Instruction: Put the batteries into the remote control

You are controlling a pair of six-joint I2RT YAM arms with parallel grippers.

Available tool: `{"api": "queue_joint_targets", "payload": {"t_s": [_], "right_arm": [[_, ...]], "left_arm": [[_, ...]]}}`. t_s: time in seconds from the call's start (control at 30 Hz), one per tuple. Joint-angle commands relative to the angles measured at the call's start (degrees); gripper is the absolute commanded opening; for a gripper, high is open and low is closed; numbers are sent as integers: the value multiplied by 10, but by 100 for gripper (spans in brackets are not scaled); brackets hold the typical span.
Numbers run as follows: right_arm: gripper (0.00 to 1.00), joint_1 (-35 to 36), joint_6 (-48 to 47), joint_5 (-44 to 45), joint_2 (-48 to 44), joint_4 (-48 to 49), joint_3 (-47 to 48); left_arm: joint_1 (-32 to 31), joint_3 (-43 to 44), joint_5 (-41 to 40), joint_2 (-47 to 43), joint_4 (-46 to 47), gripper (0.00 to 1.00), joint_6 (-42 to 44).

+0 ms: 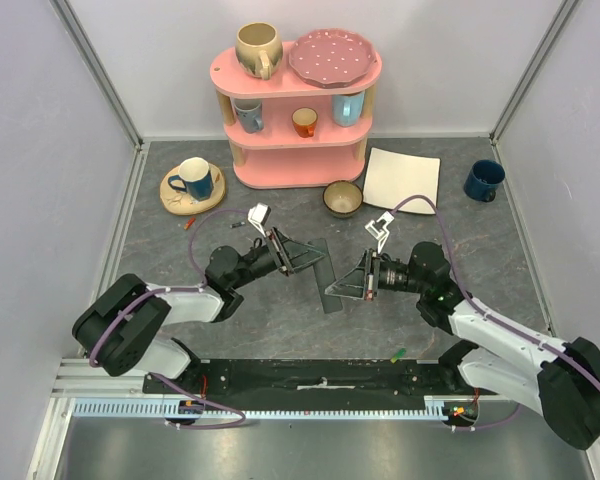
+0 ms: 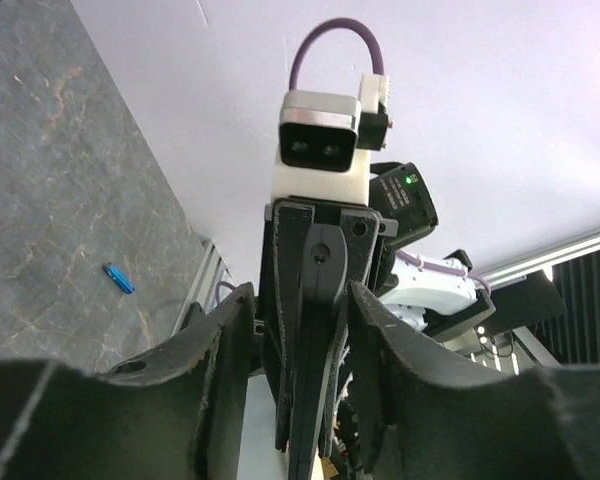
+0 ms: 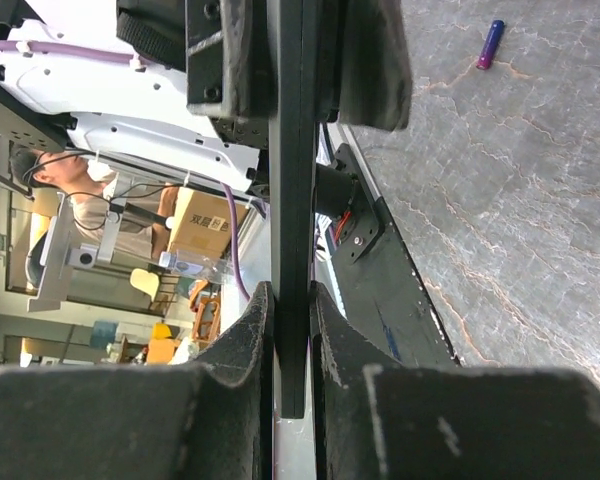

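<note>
A flat black oblong plastic remote control is held off the grey stone-patterned table, between both arms. The right gripper is clamped tight on one end. The left gripper brackets the other end, jaws narrowly parted; whether they touch it cannot be told. A tiny blue cylindrical battery lies loose on the table

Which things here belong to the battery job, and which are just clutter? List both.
Job: remote control, blue battery, left gripper, right gripper.
Lying about: pink shelf, bowl, far-right blue mug, white mat.
</note>
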Motion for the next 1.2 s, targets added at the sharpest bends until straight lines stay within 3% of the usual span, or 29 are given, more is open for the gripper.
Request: {"api": "queue_joint_targets", "payload": {"t_s": [0.0, 0.07, 0.17, 0.2, 0.23, 0.33, 0.4, 0.43, 0.5, 0.53, 0.63, 0.8, 0.93, 1.17], "right_arm": [[0, 1, -44, 0, -31, -56, 38], [0, 0, -84, 3, -45, -106, 52], [0, -1, -178, 49, -66, -286, 124], [0, -1, -256, 99, -68, -337, 178], [0, -1, -292, 131, -65, -463, 209], [0, -2, -399, 276, -36, -640, 311], [0, -2, -431, 380, -2, -739, 364], [0, 0, -452, 490, 12, -764, 377], [0, 1, -466, 586, 53, -818, 399], [0, 1, -477, 672, 67, -832, 403], [0, 10, -481, 797, 118, -842, 400], [0, 30, -466, 910, 181, -854, 419], [0, 37, -455, 954, 265, -854, 442], [0, 37, -434, 948, 378, -791, 443]], "left_arm": [[16, 12, 18, -17, 45, 51, 1], [24, 7, 24, -25, 37, 83, 3], [55, -18, 27, -49, 26, 85, 2], [76, -38, 27, -59, 23, 85, 0], [88, -50, 28, -70, 12, 86, -1], [130, -97, 15, -147, -30, 86, 3], [143, -117, 1, -232, -130, 87, 32], [144, -118, -16, -262, -180, 87, 49], [144, -110, -32, -348, -322, 88, 103], [144, -106, -52, -372, -362, 88, 118], [144, -108, -86, -471, -482, 85, 156], [144, -111, -92, -501, -532, 80, 166], [144, -109, -85, -500, -547, 77, 167], [143, -118, -82, -540, -569, 76, 167]]}}
